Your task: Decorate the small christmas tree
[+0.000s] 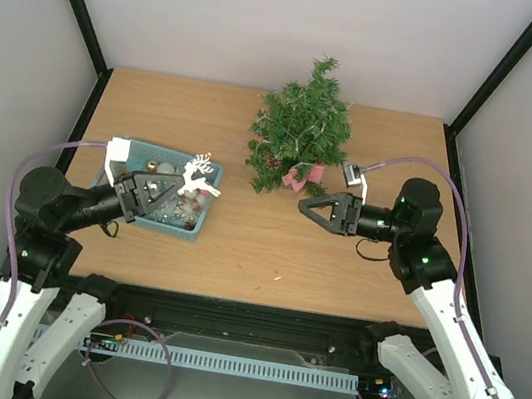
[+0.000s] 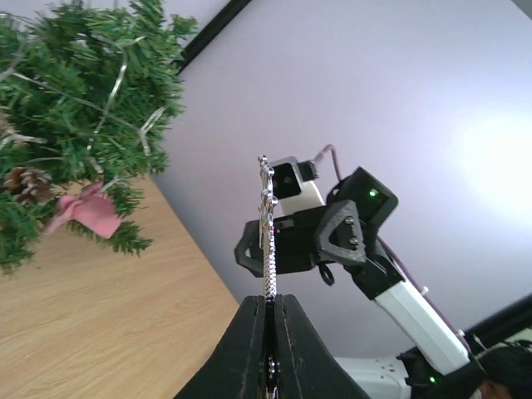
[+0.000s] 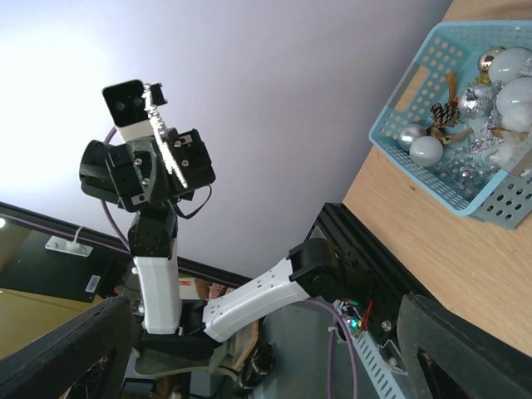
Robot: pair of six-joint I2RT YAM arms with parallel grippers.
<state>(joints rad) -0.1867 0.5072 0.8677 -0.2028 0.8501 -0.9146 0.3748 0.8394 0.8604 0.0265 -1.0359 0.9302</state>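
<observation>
The small christmas tree point(image 1: 302, 129) stands at the back middle of the table, with a pink bow point(image 1: 297, 176) and a pine cone on its near side. It also shows in the left wrist view point(image 2: 75, 108). My left gripper point(image 1: 179, 189) is shut on a white glittery reindeer ornament point(image 1: 199, 177) and holds it above the teal basket point(image 1: 165, 227). In the left wrist view the reindeer point(image 2: 268, 241) stands edge-on out of the closed jaws point(image 2: 271, 303). My right gripper point(image 1: 305, 206) is open and empty, just below the tree's right front; its wide-apart fingers point(image 3: 66, 349) frame the right wrist view.
The teal basket point(image 3: 399, 141) holds silver and white baubles point(image 3: 426, 150), pine cones and glittery pieces. Black frame posts and light walls enclose the table. Bare wood lies between basket and tree.
</observation>
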